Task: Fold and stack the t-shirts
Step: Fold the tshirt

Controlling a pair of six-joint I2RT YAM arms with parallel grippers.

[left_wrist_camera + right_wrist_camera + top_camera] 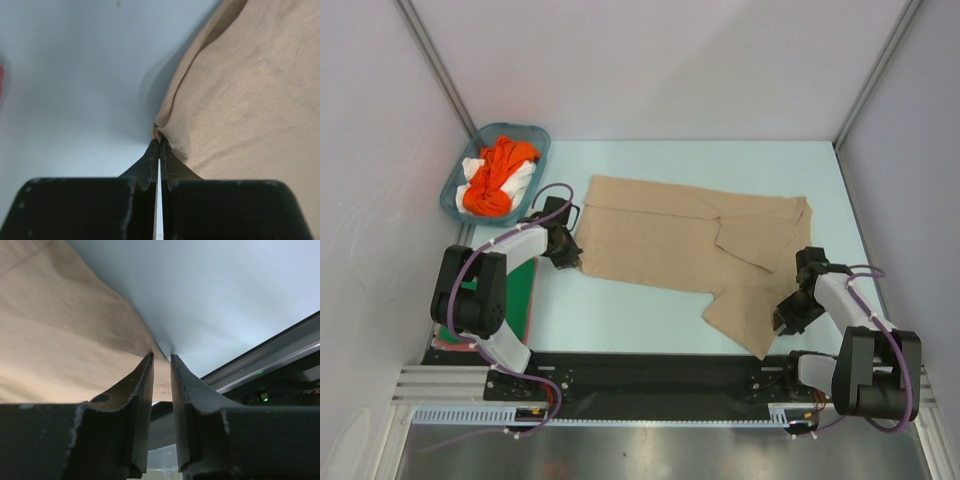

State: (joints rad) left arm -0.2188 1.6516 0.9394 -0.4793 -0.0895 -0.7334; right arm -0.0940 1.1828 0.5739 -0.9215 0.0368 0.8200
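2 grippers of mine are down at the same tan-beige t-shirt, which lies spread out on the pale table between them.

My left gripper has its jaws pressed together with next to no gap. A small pinch of the shirt's edge is bunched right at the tips. The cloth rises into a little fold there and spreads away ahead and to the right of the jaws. Bare table lies ahead and to the left.

My right gripper has its jaws narrow, with a slim gap showing between them. The shirt's edge runs into that gap at the tips. Cloth fills the space to the left of the jaws, and bare table lies ahead and to the right. Whether the jaws actually clamp the cloth I cannot tell.

Seen from above, the left jaws sit at the shirt's near corner on my left. The right jaws sit at the near edge of the part that reaches toward me on my right.

Well beyond my left jaws stands a teal basket holding an orange t-shirt and a white t-shirt, bundled together. Behind the left jaws, under that arm, lies a flat dark green t-shirt, with a reddish t-shirt showing at its near edge.
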